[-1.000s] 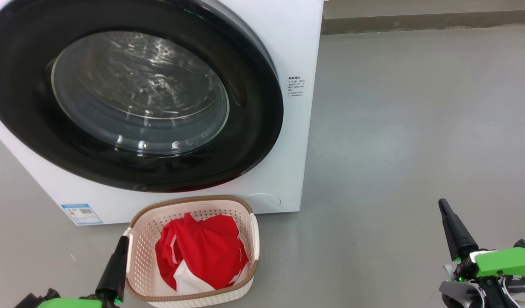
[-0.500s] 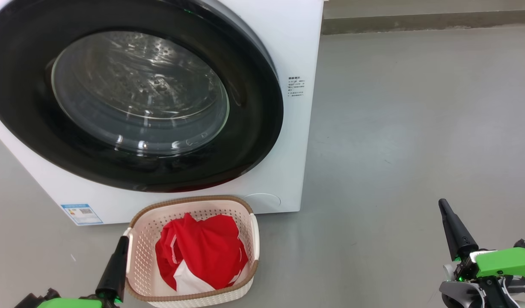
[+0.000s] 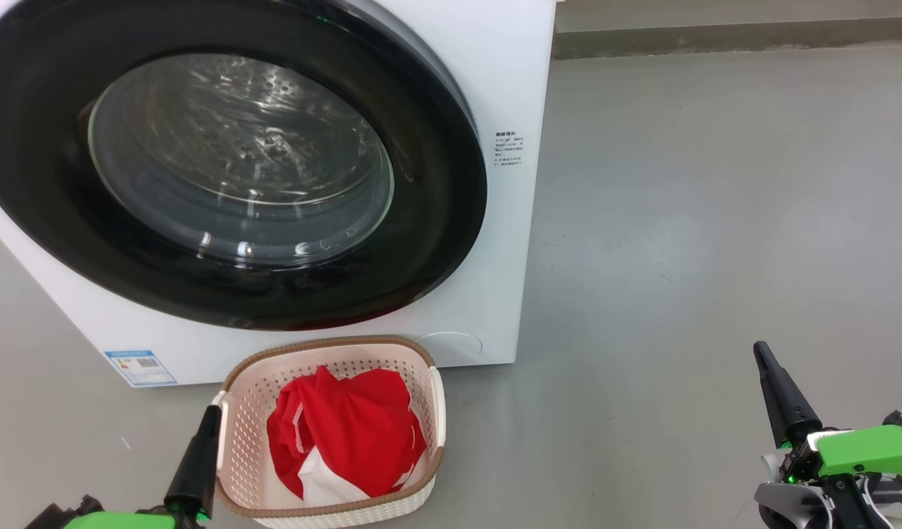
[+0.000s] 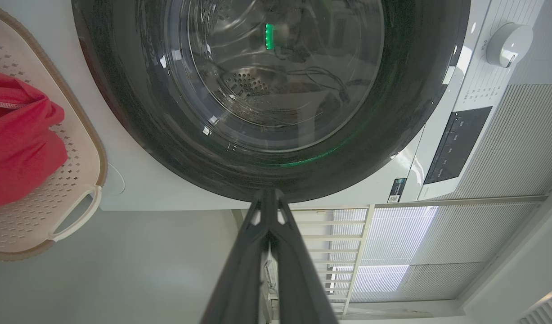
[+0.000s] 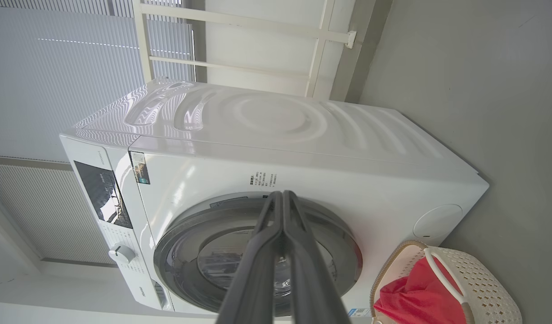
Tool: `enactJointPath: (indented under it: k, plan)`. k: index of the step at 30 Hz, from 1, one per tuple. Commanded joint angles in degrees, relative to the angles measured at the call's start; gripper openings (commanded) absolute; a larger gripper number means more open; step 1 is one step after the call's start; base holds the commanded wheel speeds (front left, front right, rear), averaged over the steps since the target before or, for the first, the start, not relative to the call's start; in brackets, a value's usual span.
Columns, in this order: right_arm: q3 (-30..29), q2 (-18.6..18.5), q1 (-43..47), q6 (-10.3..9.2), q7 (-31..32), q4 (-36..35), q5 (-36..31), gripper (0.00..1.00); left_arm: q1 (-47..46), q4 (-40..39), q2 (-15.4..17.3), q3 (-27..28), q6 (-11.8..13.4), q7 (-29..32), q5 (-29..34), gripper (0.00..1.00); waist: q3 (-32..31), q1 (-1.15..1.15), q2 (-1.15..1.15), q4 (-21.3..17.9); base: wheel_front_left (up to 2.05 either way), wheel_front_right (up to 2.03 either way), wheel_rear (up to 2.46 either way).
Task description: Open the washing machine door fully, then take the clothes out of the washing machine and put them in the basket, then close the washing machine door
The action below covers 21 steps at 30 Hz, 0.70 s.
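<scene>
blue label (image 3: pixel 140 367): we see it low on the washer's front, at the far left, close to the floor.
left pincer (image 3: pixel 213 411): closed, the two dark fingers pressed together, holding nothing. In the head view it sits low and just beside the basket's left handle; we cannot tell contact there. In the left wrist view (image 4: pixel 267 194) the tips point at the lower black rim of the door, with the basket off to one side, apart from the fingers.
washing machine door (image 3: pixel 237 158): shut, lying flush on the front, wide glossy black rim round the glass bowl. We see the perforated steel drum through the glass.
basket (image 3: pixel 326 344): on the floor right in front of the washer, under the door's lower edge; cream with holes and a brown rim. We cannot tell if it touches the washer.
clothes (image 3: pixel 348 433): in the basket, a bunched red heap with a white panel at the near side. They also show red in the right wrist view (image 5: pixel 410 299).
washing machine (image 3: pixel 509 88): a white box, small printed text on the front to the right of the door. The knob (image 4: pixel 509 42) and a dark control panel (image 4: pixel 455 144) show in the left wrist view.
floor (image 3: pixel 715 220): plain grey.
right pincer (image 3: pixel 759 351): closed and holding nothing, fingers together, low at the right, well apart from the washer and basket. In its wrist view (image 5: pixel 282 194) the tips line up with the door's rim.
</scene>
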Motion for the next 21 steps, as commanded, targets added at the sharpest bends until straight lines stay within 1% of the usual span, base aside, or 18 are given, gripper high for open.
enactJointPath:
  k: [1, 21]
  plan:
    - [0.68, -0.21, -2.38, 0.02, 0.3, -1.69, -0.05, 0.0, -2.29, -1.54, 0.89, 1.51, -0.39, 0.26, -0.39, 0.0, 0.0, 0.0, 0.0, 0.0, 0.0, 0.0, 0.0]
    - [0.62, -0.17, -2.39, 0.02, 0.35, -1.69, -0.1, 0.0, -2.29, -1.54, 0.89, 1.5, -0.39, 0.26, -0.39, 0.0, 0.0, 0.0, 0.0, 0.0, 0.0, 0.0, 0.0]
